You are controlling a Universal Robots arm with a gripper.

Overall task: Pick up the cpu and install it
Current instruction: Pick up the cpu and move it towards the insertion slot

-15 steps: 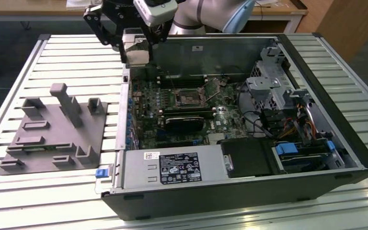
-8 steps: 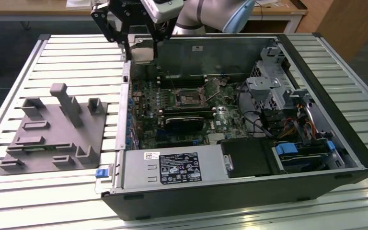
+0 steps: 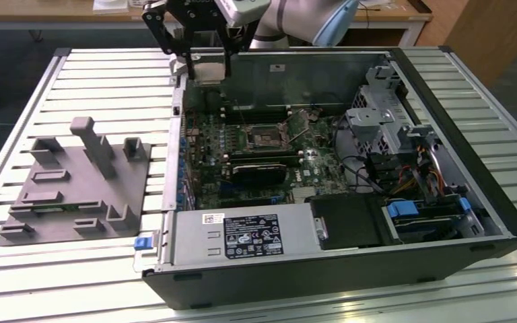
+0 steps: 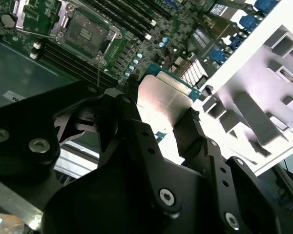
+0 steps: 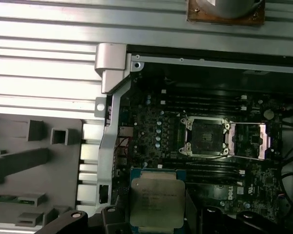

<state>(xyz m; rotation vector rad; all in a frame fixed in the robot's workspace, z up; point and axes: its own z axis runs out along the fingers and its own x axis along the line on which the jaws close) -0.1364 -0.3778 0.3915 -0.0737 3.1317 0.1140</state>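
Note:
The cpu (image 3: 207,68) is a flat square chip with a pale silver top, and my gripper (image 3: 202,62) is shut on its edges. It hangs above the back corner of the open computer case (image 3: 474,202), towards the exterior view's left. In the second wrist view the cpu (image 4: 164,99) sits between the black fingers (image 4: 128,113), with the gripper (image 4: 161,117) closed around it. The first wrist view shows the cpu (image 5: 156,197) from above, apart from the square black-framed socket (image 5: 205,137). That socket (image 3: 263,138) (image 4: 88,29) lies open on the motherboard, its metal lid (image 5: 251,141) flipped aside.
A grey plastic fixture (image 3: 70,182) (image 5: 29,161) with upright blocks stands on the slatted table, left of the case in the exterior view. Inside the case are a power supply (image 3: 240,235), a drive cage (image 3: 380,121) and loose cables (image 3: 420,175).

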